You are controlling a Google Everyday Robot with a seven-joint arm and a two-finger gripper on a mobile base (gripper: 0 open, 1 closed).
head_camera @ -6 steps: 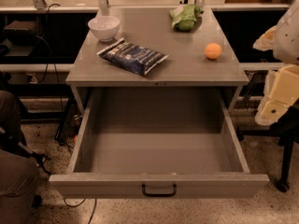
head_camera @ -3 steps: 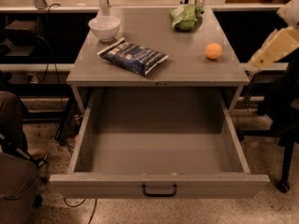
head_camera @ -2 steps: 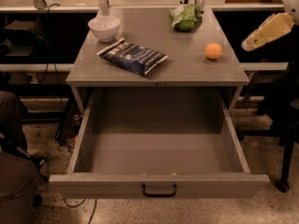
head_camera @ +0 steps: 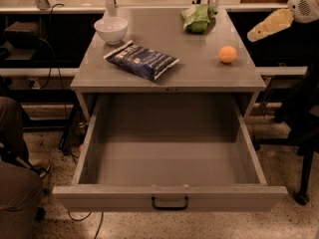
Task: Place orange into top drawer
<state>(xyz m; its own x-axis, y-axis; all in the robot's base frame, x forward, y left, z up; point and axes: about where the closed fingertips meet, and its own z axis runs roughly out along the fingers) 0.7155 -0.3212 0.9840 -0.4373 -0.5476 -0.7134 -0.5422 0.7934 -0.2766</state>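
Nearest the camera, the top drawer (head_camera: 169,197) is seen pulled fully out, its black handle (head_camera: 170,203) at the middle of the front panel, and nothing is seen lying on its grey floor. Behind and above it, the cabinet top (head_camera: 199,68) is found to carry four things. A dark blue bag (head_camera: 141,60) is laid flat toward the left front. The orange (head_camera: 228,54) is set upright on the bare surface near the right edge, well apart from the bag and touching nothing. Farther back, a white bowl (head_camera: 110,30) is placed at the left rear and a green wrinkled bag (head_camera: 198,18) at the right rear. Beyond the right edge of the cabinet, the gripper (head_camera: 259,32) is held in the air, above and to the right of the orange, and pointed down toward it. How far it is open cannot be told, and nothing is seen to be held in it. The step in hand is judged to be the reach for the fruit, with the grasp not yet made. For the next move, the gripper would need to be brought leftward and down over the orange and closed squarely on it, since a smooth round fruit is easily nudged into rolling toward the table edge.
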